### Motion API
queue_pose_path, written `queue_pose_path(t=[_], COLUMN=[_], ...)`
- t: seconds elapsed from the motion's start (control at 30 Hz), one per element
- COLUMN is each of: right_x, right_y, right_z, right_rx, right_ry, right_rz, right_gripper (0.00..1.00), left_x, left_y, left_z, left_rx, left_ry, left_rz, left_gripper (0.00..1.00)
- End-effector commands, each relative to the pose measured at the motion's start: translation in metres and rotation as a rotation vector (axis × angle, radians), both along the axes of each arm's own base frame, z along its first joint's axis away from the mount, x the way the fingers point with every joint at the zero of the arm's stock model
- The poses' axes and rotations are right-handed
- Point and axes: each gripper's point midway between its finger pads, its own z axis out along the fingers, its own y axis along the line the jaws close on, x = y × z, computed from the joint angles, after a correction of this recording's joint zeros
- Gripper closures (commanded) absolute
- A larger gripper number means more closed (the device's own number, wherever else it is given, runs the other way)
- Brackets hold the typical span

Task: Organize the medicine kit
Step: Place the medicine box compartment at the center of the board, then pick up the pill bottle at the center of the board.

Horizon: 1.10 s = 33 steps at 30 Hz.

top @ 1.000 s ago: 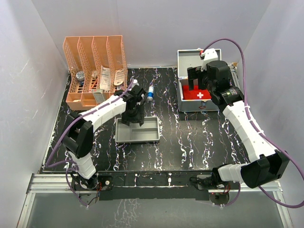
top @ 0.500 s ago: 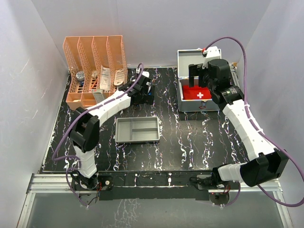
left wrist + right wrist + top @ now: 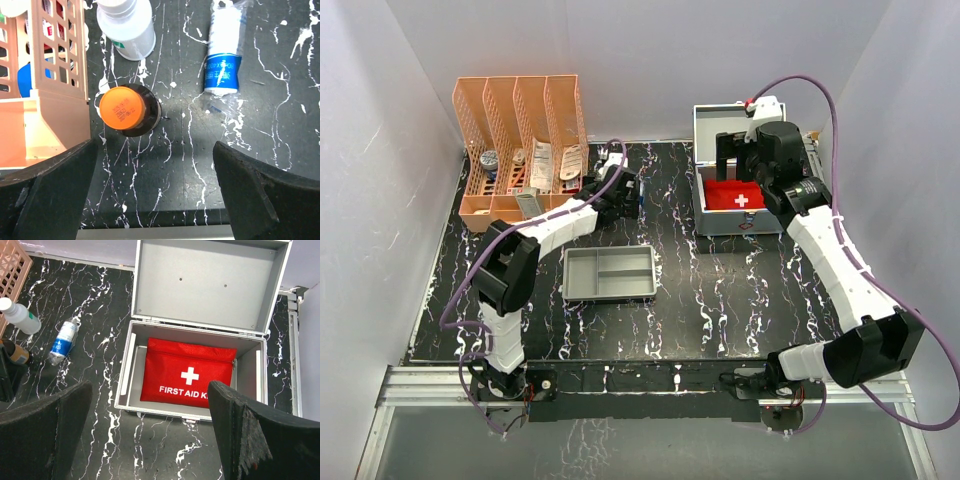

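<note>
While both are spread wide and empty, the left gripper (image 3: 155, 146) is hung over an orange-capped bottle (image 3: 122, 108), hemmed leftward by a rack (image 3: 55, 75); the open medicine kit (image 3: 207, 285), red pouch (image 3: 189, 374) inside, is seen beneath the right gripper (image 3: 150, 385).

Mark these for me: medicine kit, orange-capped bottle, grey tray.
medicine kit (image 3: 210, 285): right wrist view, inner face of the open lid.
orange-capped bottle (image 3: 123, 108): left wrist view, middle of the orange cap.
grey tray (image 3: 588, 282): top external view, bare floor near its left end.
</note>
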Motion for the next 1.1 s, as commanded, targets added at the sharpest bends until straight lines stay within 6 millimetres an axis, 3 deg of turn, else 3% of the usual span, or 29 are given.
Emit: queue_pose_path(t=[0.0, 0.37, 0.77, 0.93, 1.07], right_x=[0.009, 0.014, 0.026, 0.027, 0.026], right_y=[0.002, 0.009, 0.020, 0.022, 0.023], right_z=[0.031, 0.019, 0.011, 0.009, 0.009], right_rx=[0.039, 0.032, 0.058, 0.065, 0.067], right_ry=[-0.087, -0.024, 0.017, 0.027, 0.030], right_rz=[0.003, 0.035, 0.065, 0.072, 0.075], right_gripper=[0.02, 0.02, 0.02, 0.02, 0.02], left_x=[0.008, 0.022, 0.037, 0.042, 0.047], left_y=[0.009, 0.017, 0.019, 0.020, 0.021], left_z=[-0.004, -0.033, -0.058, -0.061, -0.061], left_rx=[-0.011, -0.068, -0.055, -0.051, -0.043], left_ry=[-0.045, -0.106, -0.189, -0.227, -0.254], left_rz=[0.065, 0.161, 0.141, 0.137, 0.140], left_gripper=[0.03, 0.04, 0.07, 0.23, 0.53])
